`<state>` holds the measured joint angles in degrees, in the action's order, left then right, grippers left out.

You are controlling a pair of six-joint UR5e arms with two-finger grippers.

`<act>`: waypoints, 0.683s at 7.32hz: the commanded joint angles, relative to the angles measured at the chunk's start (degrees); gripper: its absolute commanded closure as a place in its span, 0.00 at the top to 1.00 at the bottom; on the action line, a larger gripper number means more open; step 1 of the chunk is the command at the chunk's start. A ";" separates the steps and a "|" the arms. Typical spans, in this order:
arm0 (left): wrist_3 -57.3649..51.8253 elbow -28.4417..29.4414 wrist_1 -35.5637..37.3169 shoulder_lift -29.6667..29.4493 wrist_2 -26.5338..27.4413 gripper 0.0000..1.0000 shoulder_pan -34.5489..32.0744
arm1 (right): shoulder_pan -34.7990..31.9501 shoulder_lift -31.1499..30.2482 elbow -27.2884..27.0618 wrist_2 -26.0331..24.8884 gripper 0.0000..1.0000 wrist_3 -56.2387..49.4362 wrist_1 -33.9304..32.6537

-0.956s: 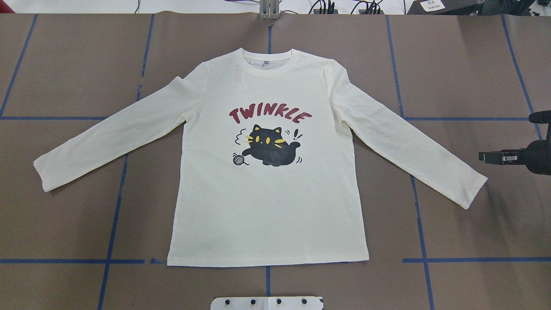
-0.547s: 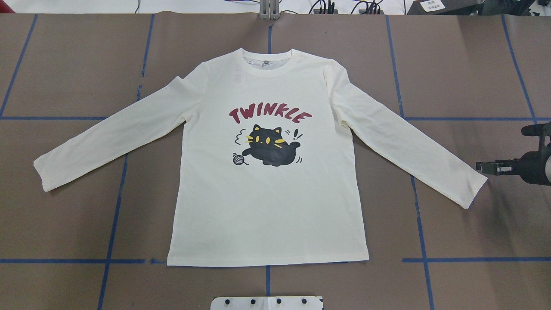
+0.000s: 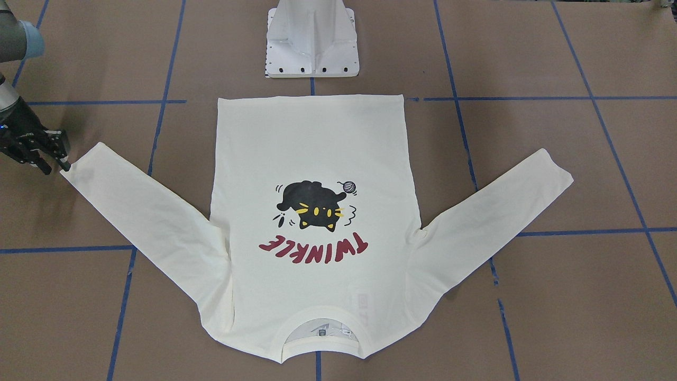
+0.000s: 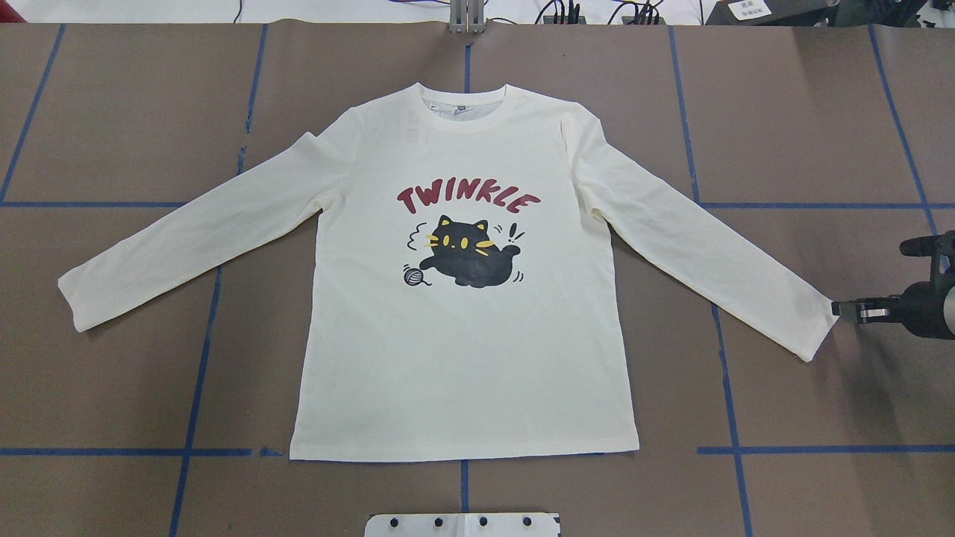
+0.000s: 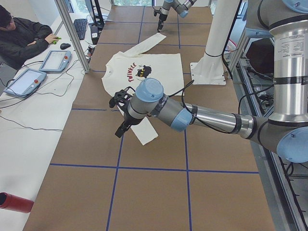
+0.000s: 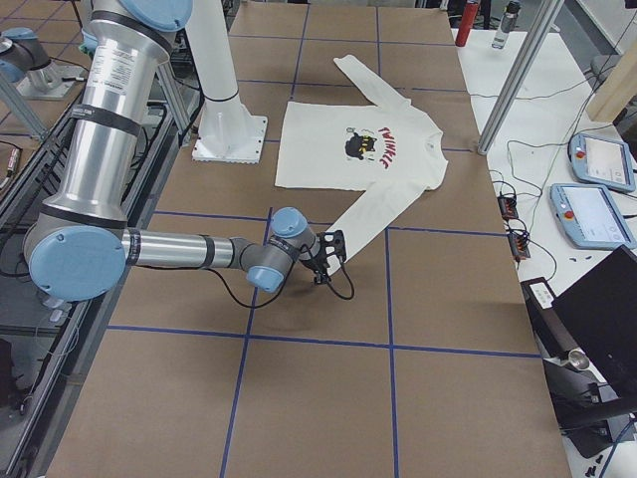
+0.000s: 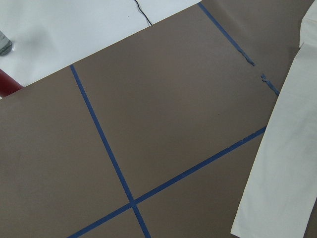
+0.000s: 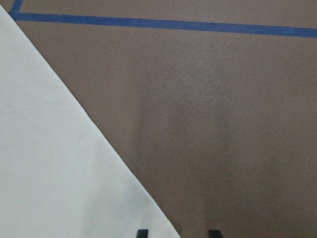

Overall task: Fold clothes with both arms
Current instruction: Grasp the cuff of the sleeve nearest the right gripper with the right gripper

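T-shirt point(image 4: 462, 358) flat, print up. At its sleeve end, right gripper point(image 4: 843, 309) — fingers narrowly apart, tips cropped in wrist view. Off to the side, left gripper point(image 5: 120, 130) — spread cannot be told.

We log a brown-papered bench point(image 4: 112, 119) gridded with blue tape lines point(image 4: 89, 452), a white pedestal base point(image 3: 312, 45) at its robot-side edge, and on the side table beyond it a seated operator point(image 5: 21, 36) in black, a keyboard point(image 5: 80, 28), a grey pendant point(image 5: 55, 60) and a red cylinder point(image 5: 14, 202).
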<state>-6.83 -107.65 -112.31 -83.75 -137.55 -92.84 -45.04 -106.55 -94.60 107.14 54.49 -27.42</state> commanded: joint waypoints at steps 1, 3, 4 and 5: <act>-0.02 0.07 -0.28 0.08 0.00 1.00 -0.06 | 0.74 0.11 0.20 0.00 0.50 0.00 0.00; -0.11 0.07 -0.28 0.08 0.09 1.00 -0.06 | 0.83 0.82 0.38 -0.09 0.50 0.00 0.00; -0.11 0.16 -0.28 0.08 0.09 1.00 -0.06 | 0.83 0.82 0.47 -0.18 0.50 -0.09 0.00; -0.11 0.08 -0.28 0.08 0.09 1.00 -0.06 | 0.83 0.82 0.55 -0.18 0.47 -0.18 0.00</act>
<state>-6.93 -107.54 -112.59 -83.67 -137.47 -92.90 -44.23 -105.78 -94.16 107.00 54.41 -27.42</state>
